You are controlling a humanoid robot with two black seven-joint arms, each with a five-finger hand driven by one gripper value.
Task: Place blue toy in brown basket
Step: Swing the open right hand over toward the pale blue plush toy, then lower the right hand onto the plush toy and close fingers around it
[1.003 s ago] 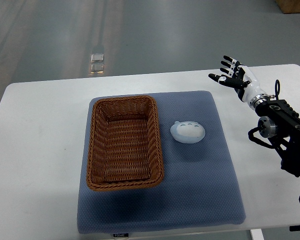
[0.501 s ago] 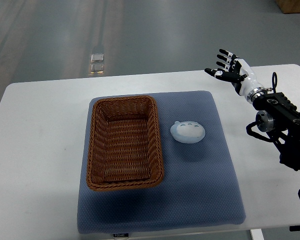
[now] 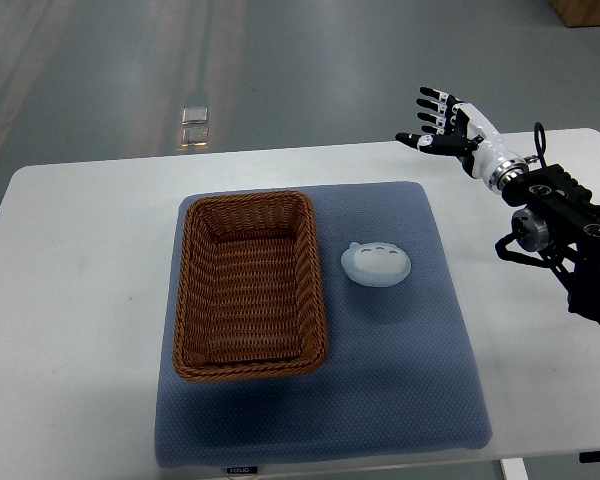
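Lying on the grey-blue mat (image 3: 400, 380), the pale blue toy (image 3: 376, 264) is seen just to the right of the brown basket (image 3: 248, 285), close to its right wall but apart from it. The toy is rounded, with small bumps along its far edge, and nothing touches it. The basket is a rectangular wicker one, set lengthwise from near to far on the left half of the mat, and nothing is held inside it. The mat is spread over the middle of the white counter (image 3: 80, 300), with bare counter visible on both sides.

The right hand (image 3: 447, 126) is held above the far right part of the counter, beyond the far right corner of the mat and well apart from the toy. Its fingers (image 3: 432, 101) are spread wide and point toward the left, and nothing is grasped in them. The black and white right arm (image 3: 560, 230) is seen entering from the right edge. A small shiny floor fitting (image 3: 194, 124) is visible on the grey floor beyond the counter's far edge.
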